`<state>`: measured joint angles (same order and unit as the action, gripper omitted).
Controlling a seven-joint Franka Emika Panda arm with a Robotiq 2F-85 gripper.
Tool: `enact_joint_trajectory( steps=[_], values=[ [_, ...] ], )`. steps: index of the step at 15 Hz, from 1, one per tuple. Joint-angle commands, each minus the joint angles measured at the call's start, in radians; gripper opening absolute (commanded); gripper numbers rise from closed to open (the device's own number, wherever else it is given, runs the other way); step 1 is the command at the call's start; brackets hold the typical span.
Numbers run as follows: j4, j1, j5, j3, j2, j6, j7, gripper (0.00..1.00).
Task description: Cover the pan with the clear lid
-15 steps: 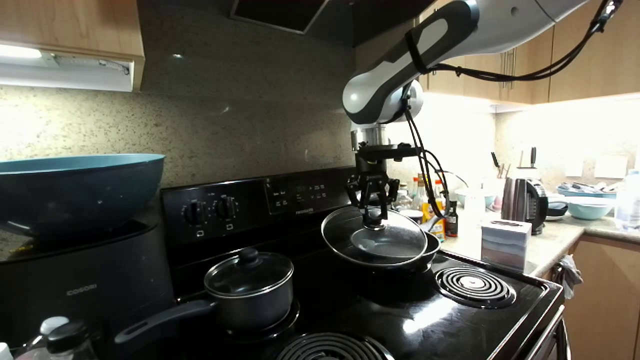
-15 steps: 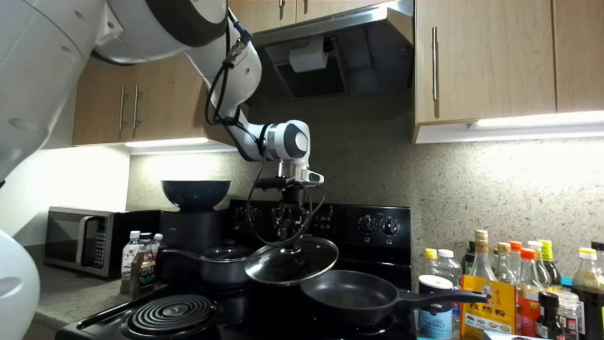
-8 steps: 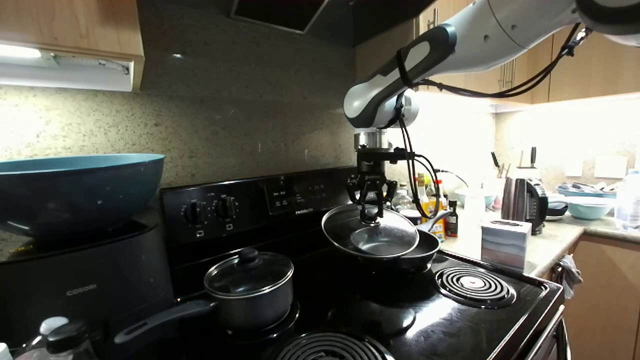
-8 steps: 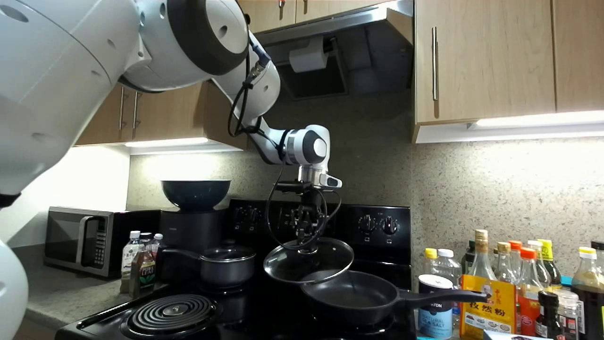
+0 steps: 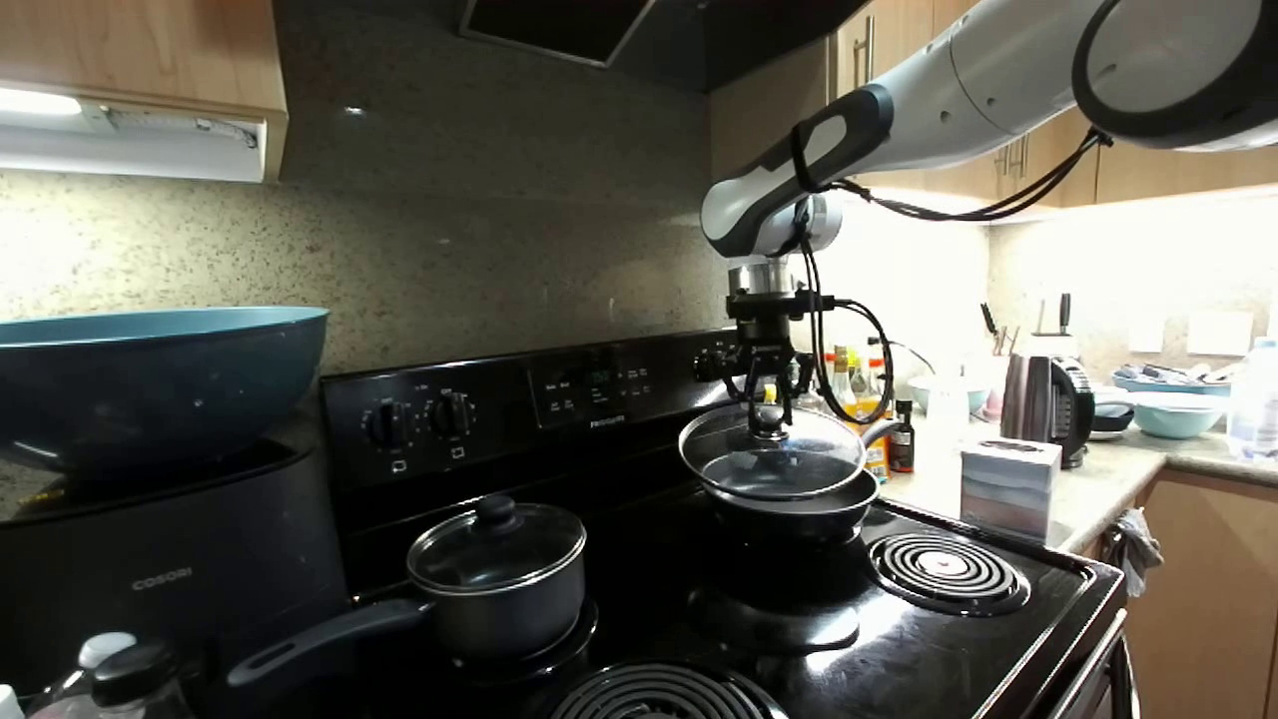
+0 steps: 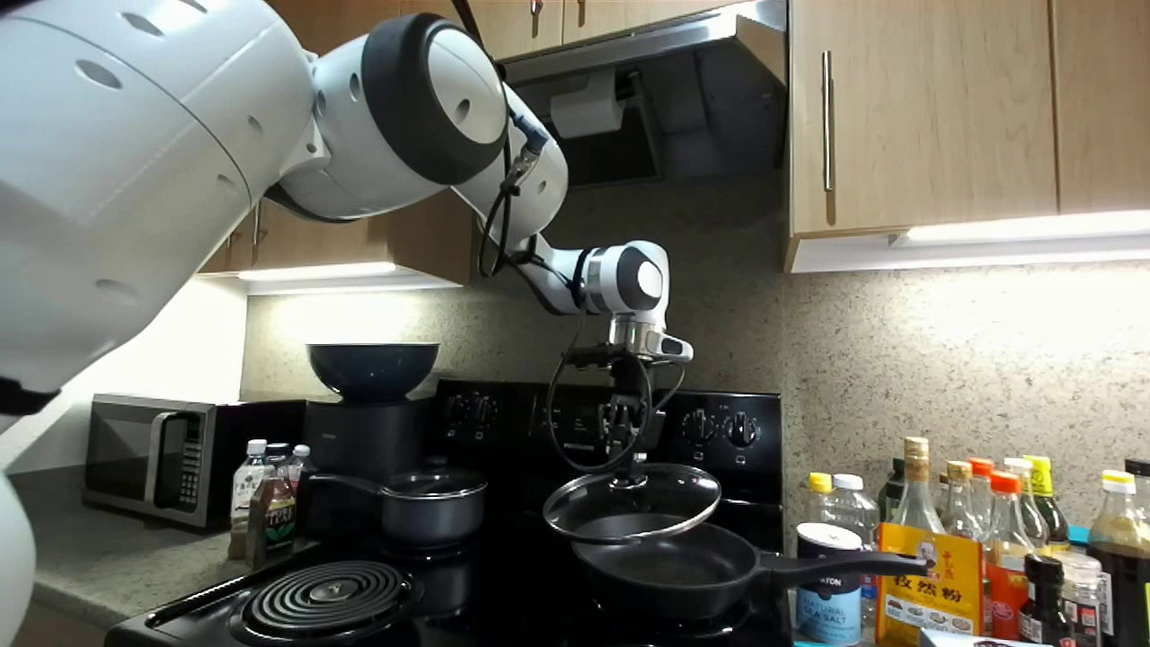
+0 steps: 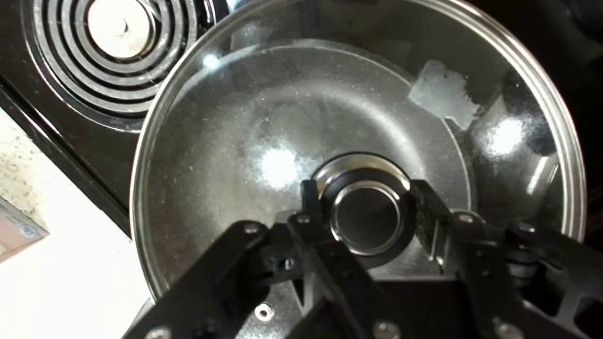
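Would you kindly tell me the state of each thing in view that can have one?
Pan: upright, not yet covered
Clear lid: held up, not seated
Gripper: closed on the knob
Saucepan: upright, covered by the saucepan lid
Microwave door: shut
Cabinet doors: shut
Visible coil burners: not glowing
Large bowl: upright
Bottles: upright

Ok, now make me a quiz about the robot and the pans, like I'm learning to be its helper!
1. True or false: the saucepan has no lid on it.
2. Clear lid and frying pan: is the lid (a) fully seated on the pan, or (b) held over it, not seated?
3. Fill in: the gripper pinches the clear lid's ____.

Key:
1. False, a smaller lid covers it.
2. b
3. knob
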<state>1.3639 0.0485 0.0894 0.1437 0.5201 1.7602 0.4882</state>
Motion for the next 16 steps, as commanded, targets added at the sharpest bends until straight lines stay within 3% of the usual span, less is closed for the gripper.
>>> enact_joint_trajectory(
  steps=[1, 8, 16],
  values=[
    [-0.088, 0.027, 0.010, 0.006, 0.053, -0.094, 0.023, 0.25],
    [-0.226, 0.071, 0.044, -0.002, 0.196, -0.124, 0.015, 0.25],
    [-0.351, 0.082, 0.039, 0.010, 0.269, -0.176, 0.045, 0.25]
  ],
)
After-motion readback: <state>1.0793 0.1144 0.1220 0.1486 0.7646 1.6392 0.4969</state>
